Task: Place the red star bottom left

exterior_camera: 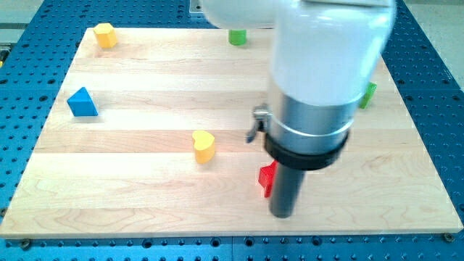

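The red star (267, 177) lies on the wooden board right of centre, near the view's bottom; only its left part shows, the rest is hidden behind the rod. My tip (282, 215) is at the end of the dark rod, just right of and slightly below the star, touching or nearly touching it. The board's bottom left corner (22, 225) is far to the left of the star.
A yellow heart-like block (204, 146) lies left of the star. A blue triangular block (82, 102) is at the left. A yellow block (106, 34) is at the top left. A green block (237, 36) is at the top edge, another green block (368, 94) at the right.
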Tool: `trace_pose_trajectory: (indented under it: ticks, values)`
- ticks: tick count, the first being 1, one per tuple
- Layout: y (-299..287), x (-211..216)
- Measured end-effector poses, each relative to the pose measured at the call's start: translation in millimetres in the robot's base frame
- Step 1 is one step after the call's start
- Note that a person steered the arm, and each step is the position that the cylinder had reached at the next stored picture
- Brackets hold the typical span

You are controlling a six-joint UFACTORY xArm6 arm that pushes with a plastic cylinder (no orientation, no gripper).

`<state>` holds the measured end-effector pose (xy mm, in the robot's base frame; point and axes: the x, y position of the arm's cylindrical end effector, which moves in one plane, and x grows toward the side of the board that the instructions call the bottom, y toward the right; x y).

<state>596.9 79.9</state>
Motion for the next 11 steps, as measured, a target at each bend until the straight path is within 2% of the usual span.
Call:
trace_pose_trajectory:
  ticks: [1, 2, 3, 4, 5, 7, 8, 9, 10, 11]
  values:
    - [32.3, -4.4]
    - [16.1, -16.5]
    - [-25.5, -28.1]
    - [1.4, -34.6]
    - [-18.4, -46.8]
    - [-172.9, -33.8]
    - [-176.7, -33.8]
    - [-155.0, -45.6]
    - [-217.9, -72.9]
    - [-294.9, -41.7]
